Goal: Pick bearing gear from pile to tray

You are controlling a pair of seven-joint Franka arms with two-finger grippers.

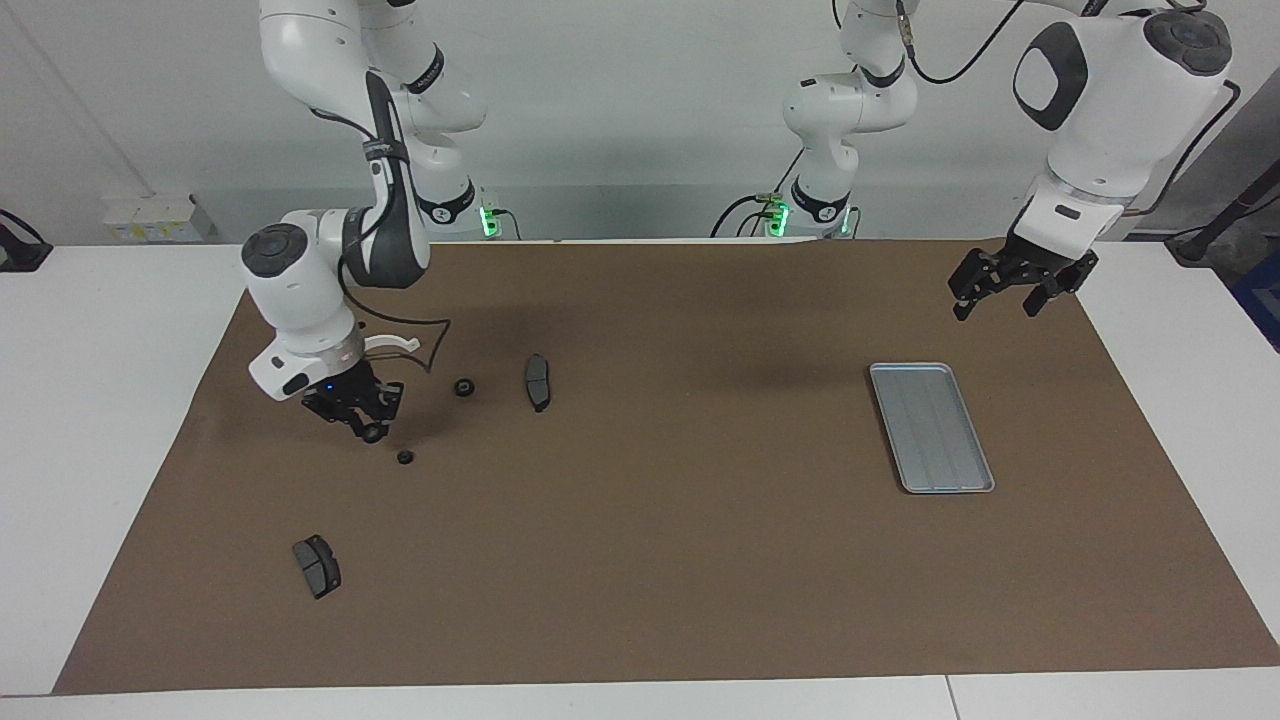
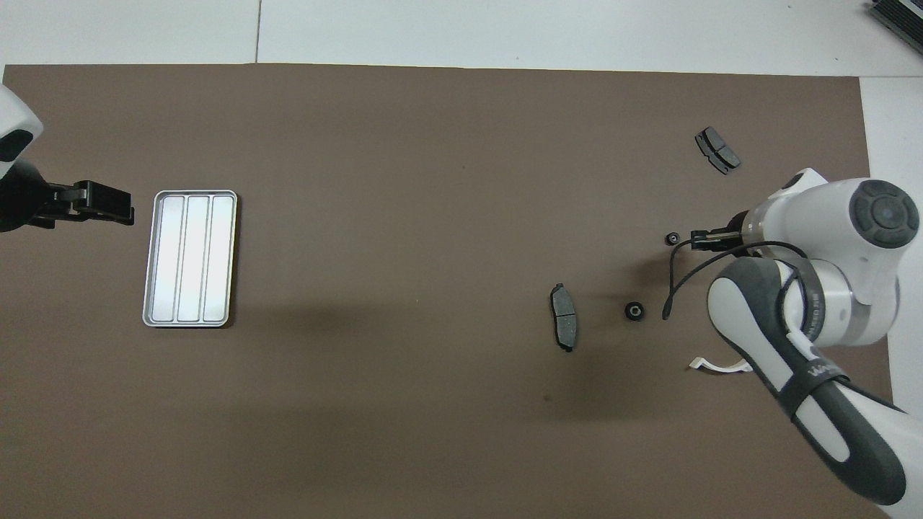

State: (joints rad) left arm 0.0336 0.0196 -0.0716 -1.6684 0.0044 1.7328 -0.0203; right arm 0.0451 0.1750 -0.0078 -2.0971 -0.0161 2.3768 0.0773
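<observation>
My right gripper (image 1: 368, 427) hangs a little above the mat, shut on a small black ring, the bearing gear (image 1: 374, 434). It is over the pile at the right arm's end, just beside a loose black ring (image 1: 405, 457). Another ring (image 1: 464, 387) and a dark grey curved pad (image 1: 538, 381) lie nearer to the robots. In the overhead view the right gripper (image 2: 701, 238) hides the held ring. The silver tray (image 1: 930, 427) lies toward the left arm's end. My left gripper (image 1: 998, 302) waits open in the air, over the mat beside the tray.
A second dark pad (image 1: 317, 565) lies farthest from the robots at the right arm's end. A white plastic half-ring (image 1: 396, 342) sits partly under the right arm. A brown mat (image 1: 680, 560) covers the table.
</observation>
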